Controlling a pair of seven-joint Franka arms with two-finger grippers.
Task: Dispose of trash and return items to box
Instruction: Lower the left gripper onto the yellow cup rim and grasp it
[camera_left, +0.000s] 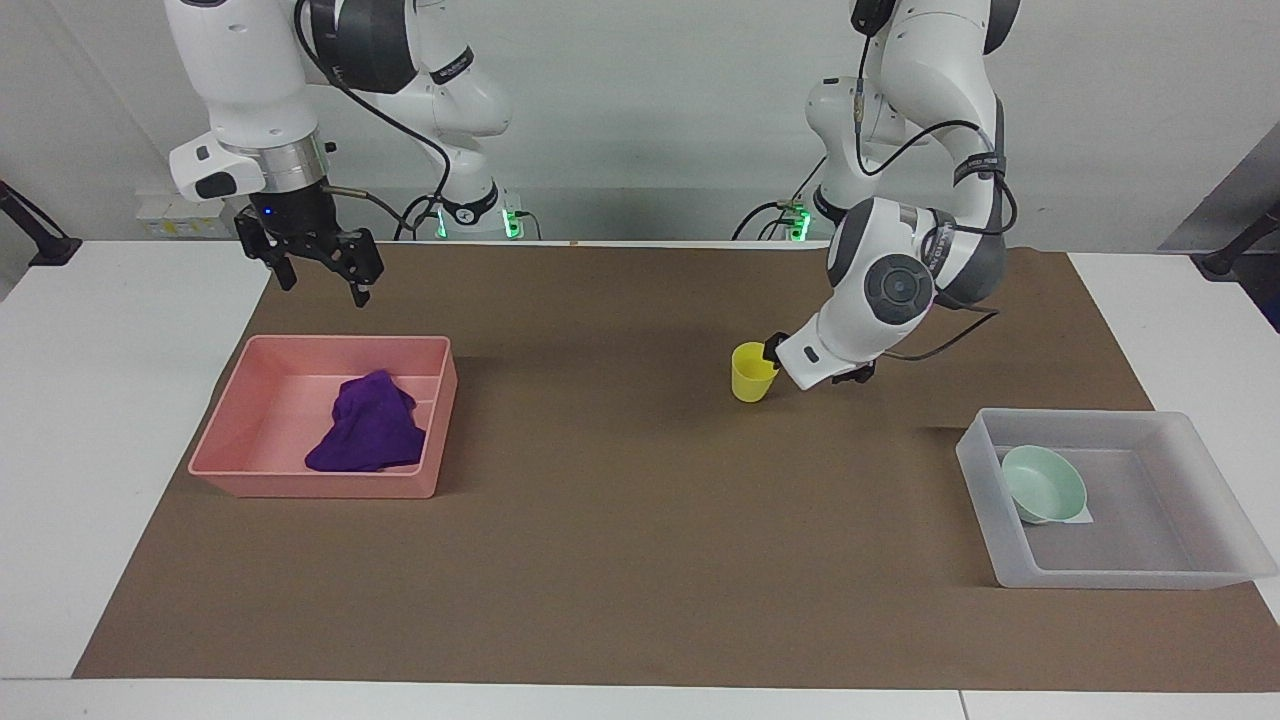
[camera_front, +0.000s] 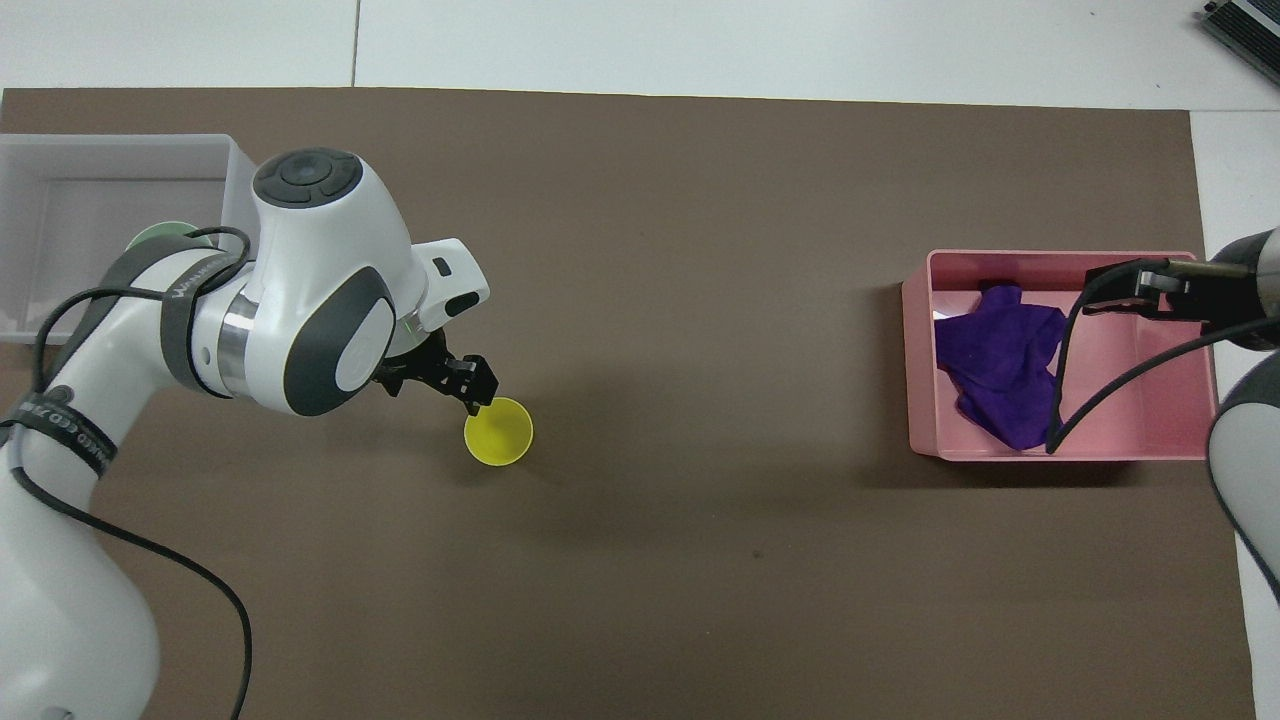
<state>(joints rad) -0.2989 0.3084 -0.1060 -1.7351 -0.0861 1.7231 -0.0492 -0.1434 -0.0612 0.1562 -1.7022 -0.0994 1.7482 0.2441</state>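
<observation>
- The right gripper (camera_left: 318, 270) hangs high above the pink tray, its fingers spread and holding nothing.
- The left gripper (camera_left: 772, 352) is at the rim of the yellow cup (camera_left: 753, 371); its fingers are wide open.
- The cup stands upright near the middle of the brown mat (camera_left: 620, 520), a smooth tapered plastic shape.
- The pink tray (camera_left: 225, 440), a rectangular plastic container at the right arm's end, holds the crumpled deep-purple cloth (camera_left: 368, 435), which lies soft and folded along the side wall nearer the middle of the table.
- The translucent whitish box (camera_left: 1100, 575) sits at the left arm's end, a little farther from the robots than the pink tray. The mint-green bowl (camera_left: 1044, 484), round and glossy, rests tilted inside it, partly on a small white label (camera_left: 1083, 515).
- The mat covers most of a white table (camera_left: 90, 420); a pale wall (camera_left: 650, 100) rises at the robots' end.
</observation>
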